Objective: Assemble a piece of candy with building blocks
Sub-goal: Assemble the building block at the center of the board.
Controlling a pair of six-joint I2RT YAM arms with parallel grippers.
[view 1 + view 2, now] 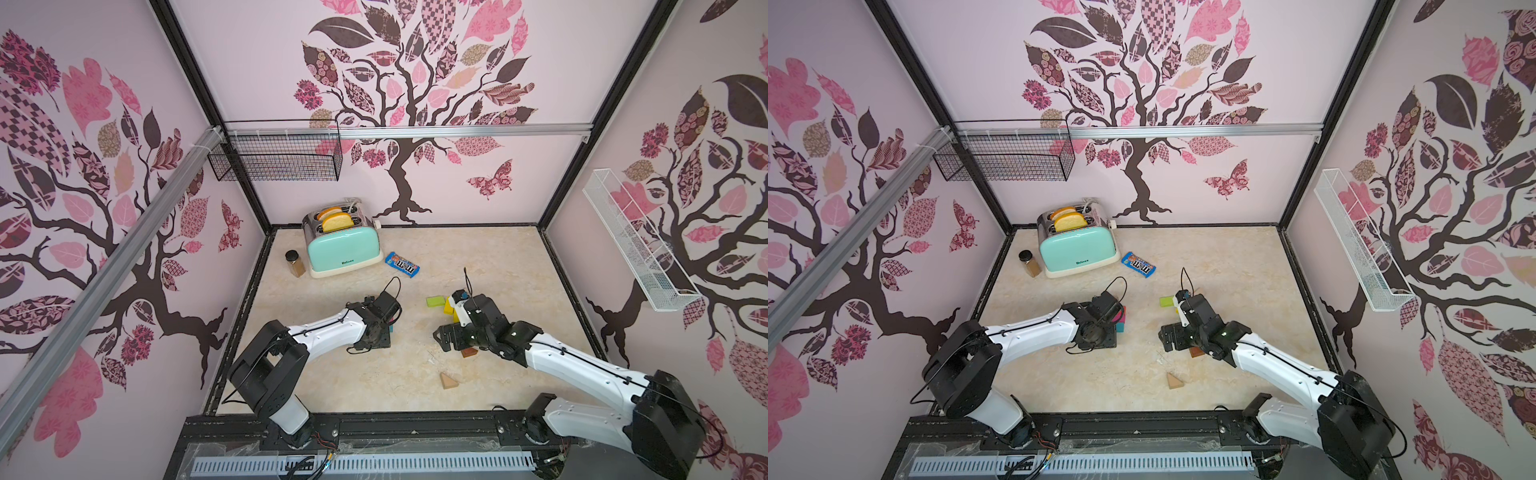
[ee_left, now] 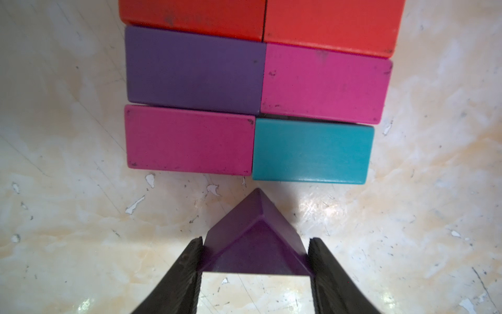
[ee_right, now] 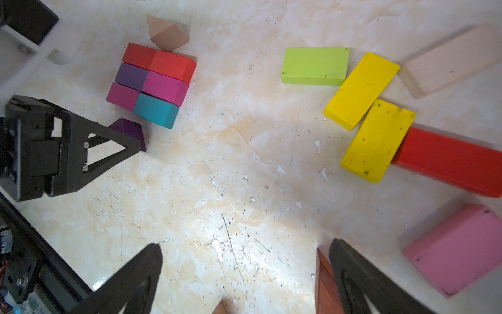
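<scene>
Jaws of left gripper pinch purple triangle; right gripper gapes wide, brown block half-hidden.

purple triangle apex facing six-block rectangle

walls: pink, tree decals | floor: beige marble | black basket | white basket

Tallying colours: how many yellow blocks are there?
2. One yellow block lies beside the green block; the other yellow block overlaps the long red block. Others may be hidden.
</scene>
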